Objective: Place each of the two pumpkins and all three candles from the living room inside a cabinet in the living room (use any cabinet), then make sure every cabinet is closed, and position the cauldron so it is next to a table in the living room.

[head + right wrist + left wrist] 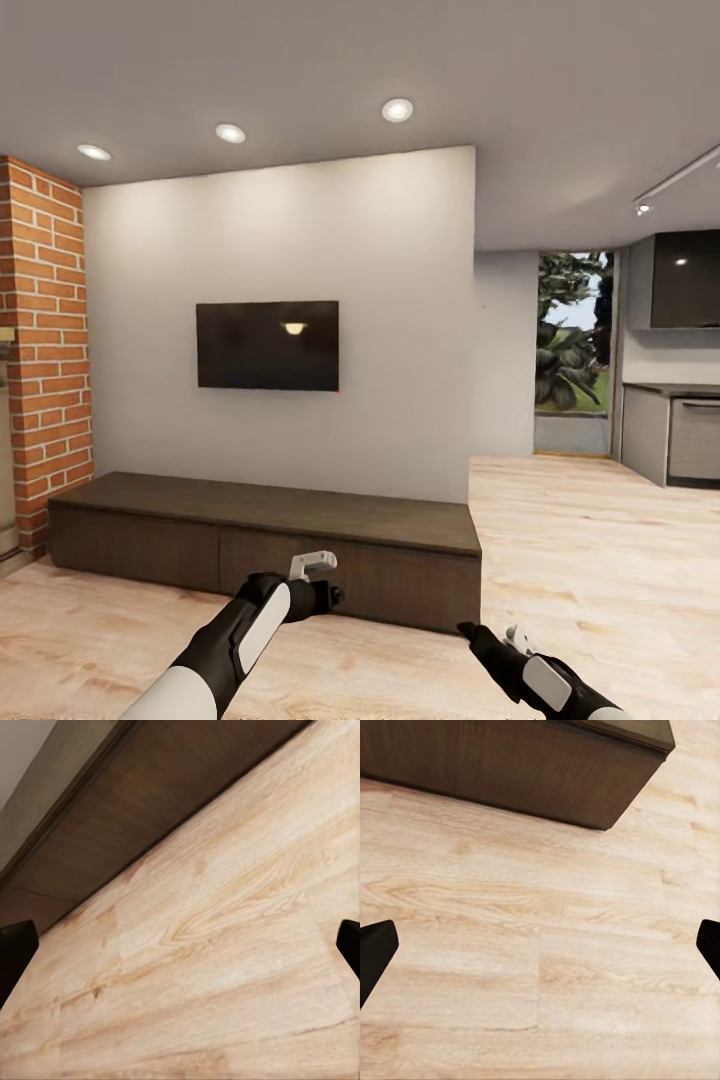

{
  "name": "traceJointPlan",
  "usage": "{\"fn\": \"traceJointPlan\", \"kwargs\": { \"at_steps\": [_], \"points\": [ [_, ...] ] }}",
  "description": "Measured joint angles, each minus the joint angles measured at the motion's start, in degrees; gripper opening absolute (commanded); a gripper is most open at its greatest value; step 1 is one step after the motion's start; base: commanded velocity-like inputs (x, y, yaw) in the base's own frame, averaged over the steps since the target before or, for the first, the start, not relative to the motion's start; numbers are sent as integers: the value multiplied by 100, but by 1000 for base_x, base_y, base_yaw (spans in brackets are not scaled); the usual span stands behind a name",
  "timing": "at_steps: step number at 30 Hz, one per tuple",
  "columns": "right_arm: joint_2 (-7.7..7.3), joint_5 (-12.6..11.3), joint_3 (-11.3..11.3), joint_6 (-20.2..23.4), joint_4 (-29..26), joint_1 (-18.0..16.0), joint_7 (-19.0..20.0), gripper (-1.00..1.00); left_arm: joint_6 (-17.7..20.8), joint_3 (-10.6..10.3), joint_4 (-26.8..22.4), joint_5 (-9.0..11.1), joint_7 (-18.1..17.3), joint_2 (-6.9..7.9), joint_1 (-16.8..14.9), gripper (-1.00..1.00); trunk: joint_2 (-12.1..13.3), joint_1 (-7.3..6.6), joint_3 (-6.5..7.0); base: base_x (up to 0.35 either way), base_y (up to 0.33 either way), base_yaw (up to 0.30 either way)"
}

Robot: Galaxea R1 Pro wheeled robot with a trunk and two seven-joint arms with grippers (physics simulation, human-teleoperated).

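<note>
Facing pale wood plank floor (540, 967) with both grippers spread empty, ahead stands long dark brown wooden cabinet (265, 545), probably stiff, handle-less fronts needing edge pulls.

The cabinet (270, 545) was dark brown with a faint horizontal wood grain. The floor (600, 560) was pale honey-coloured wood with darker tan grain streaks; the same planks showed between the black fingertips (375, 956) of the left gripper (540, 952) and of the right gripper (180, 949). The wall (400, 300) was off-white, and the television (267, 345) on it was black. The brick column (45, 350) was red-orange with pale mortar lines. The arms were black with white panels.
</note>
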Motion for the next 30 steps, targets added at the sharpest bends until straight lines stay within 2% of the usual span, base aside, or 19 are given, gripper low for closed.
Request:
{"fn": "traceJointPlan", "kwargs": {
  "at_steps": [30],
  "points": [
    [-6, 9, 7, -35, 9, 1, -12, 100, -7, 0, 12, 0, -2, 0, 0, 100, 0, 0, -284, 0, 0, 0]
  ]
}}
